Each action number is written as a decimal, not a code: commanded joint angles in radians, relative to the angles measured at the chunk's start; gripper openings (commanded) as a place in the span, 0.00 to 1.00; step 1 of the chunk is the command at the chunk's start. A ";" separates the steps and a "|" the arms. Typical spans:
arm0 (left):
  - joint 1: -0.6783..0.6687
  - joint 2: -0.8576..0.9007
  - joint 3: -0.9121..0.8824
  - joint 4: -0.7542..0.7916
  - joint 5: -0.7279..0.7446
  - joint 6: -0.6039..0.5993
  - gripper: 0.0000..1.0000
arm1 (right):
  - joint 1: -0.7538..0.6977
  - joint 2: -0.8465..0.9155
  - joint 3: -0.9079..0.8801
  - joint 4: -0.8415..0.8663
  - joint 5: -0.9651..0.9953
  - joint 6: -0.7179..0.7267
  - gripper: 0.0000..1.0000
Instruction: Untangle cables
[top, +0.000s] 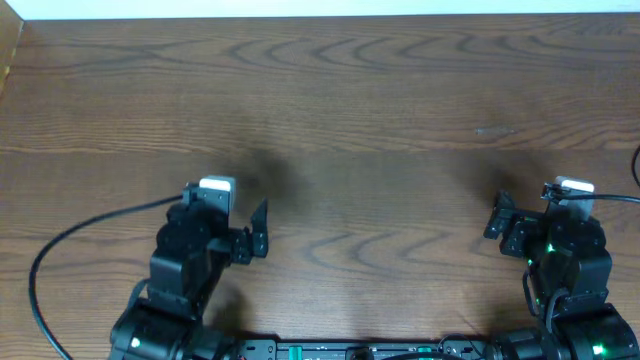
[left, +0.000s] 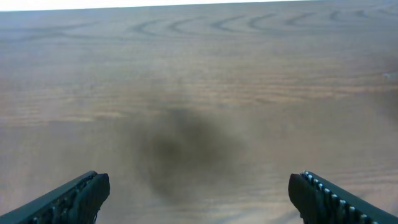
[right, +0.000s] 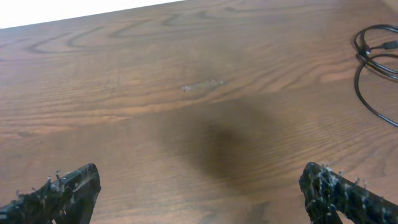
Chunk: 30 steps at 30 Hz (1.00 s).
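The cables (right: 367, 53) show as thin black cords, looped and crossing, at the top right corner of the right wrist view; a short black arc (top: 636, 165) of them peeks in at the overhead view's right edge. My right gripper (right: 199, 186) is open over bare wood, well to the left of and nearer than the cables. My left gripper (left: 199, 193) is also open, with only wood grain between its fingers. From above, the left gripper (top: 225, 210) sits low left and the right gripper (top: 545, 202) low right. No white cord shows.
The wooden table (top: 330, 110) stretches ahead of both arms to a pale far edge. A thicker black arm cable (top: 60, 250) curves out to the left of the left arm. A faint scuff (right: 202, 85) marks the wood ahead of the right gripper.
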 joint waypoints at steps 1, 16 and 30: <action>-0.004 -0.031 -0.031 -0.025 -0.027 -0.017 0.98 | -0.014 -0.006 -0.005 -0.003 0.019 0.020 0.99; -0.004 -0.034 -0.032 -0.029 -0.027 -0.016 0.98 | -0.014 -0.006 -0.005 -0.004 0.022 0.023 0.99; -0.004 -0.034 -0.032 -0.148 -0.027 -0.016 0.98 | -0.014 -0.006 -0.005 -0.121 0.012 0.023 0.99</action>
